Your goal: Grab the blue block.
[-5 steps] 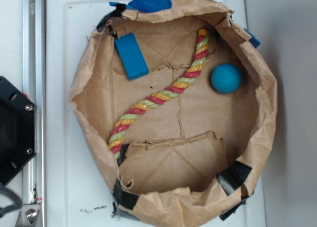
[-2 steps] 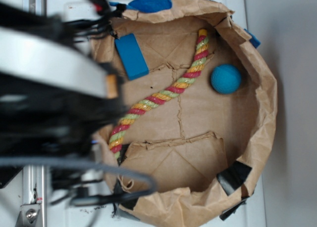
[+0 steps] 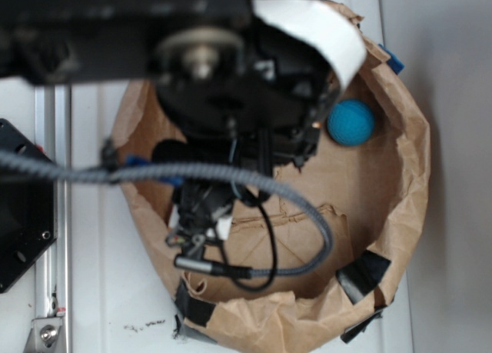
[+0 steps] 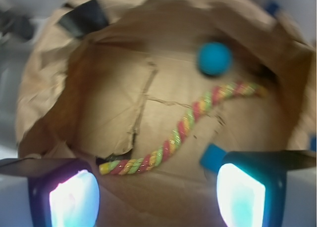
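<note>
the gripper (image 4: pixel 158 195) hangs above the paper bowl (image 4: pixel 44 88) with fingers spread wide, holding nothing. the blue block (image 4: pixel 212 157) peeks out beside the right finger (image 4: pixel 245 192), near the rope (image 4: pixel 183 130).

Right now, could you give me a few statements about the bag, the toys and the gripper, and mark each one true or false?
1. The gripper is shut on the blue block. False: its fingers stand wide apart with nothing between them, and only a corner of the block peeks out beside the right finger.
2. The teal ball lies inside the paper bag. True.
3. The striped rope is coiled around the ball. False: it lies stretched out across the bag floor, apart from the ball.
4. In the exterior view the arm hides the blue block. True.
5. The rope is plain white. False: it is red, yellow and green.
</note>
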Available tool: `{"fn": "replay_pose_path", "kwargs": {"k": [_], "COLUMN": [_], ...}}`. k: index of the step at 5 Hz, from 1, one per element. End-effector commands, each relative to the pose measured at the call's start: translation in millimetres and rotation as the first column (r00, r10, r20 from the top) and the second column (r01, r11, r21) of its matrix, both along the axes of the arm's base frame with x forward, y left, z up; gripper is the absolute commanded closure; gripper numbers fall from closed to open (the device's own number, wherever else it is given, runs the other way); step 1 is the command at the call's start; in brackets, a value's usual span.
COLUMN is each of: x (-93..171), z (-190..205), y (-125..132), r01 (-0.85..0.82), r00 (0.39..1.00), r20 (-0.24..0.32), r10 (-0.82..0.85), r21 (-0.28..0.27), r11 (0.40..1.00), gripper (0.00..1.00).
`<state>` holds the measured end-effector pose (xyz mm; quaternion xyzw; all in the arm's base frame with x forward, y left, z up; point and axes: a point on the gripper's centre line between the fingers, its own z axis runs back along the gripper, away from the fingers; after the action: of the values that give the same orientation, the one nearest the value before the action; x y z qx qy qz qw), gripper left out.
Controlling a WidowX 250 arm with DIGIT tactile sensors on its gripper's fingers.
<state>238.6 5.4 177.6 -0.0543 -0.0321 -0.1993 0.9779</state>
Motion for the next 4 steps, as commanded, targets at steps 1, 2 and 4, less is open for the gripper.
{"fn": "replay_pose_path", "kwargs": {"k": [1, 2, 4], "x": [-3, -3, 8], "z": [7, 7, -10], "y": [2, 2, 9], "r01": [0.208, 0.208, 0.271], "r00": [0.977, 0.977, 0.962], "r20": [0.053, 0.053, 0.038], "r10": [-0.205, -0.205, -0.269], "r21": [-0.078, -0.078, -0.042], "r11": [0.975, 0.975, 0.962], "gripper": [0.0, 0.0, 0.0]}}
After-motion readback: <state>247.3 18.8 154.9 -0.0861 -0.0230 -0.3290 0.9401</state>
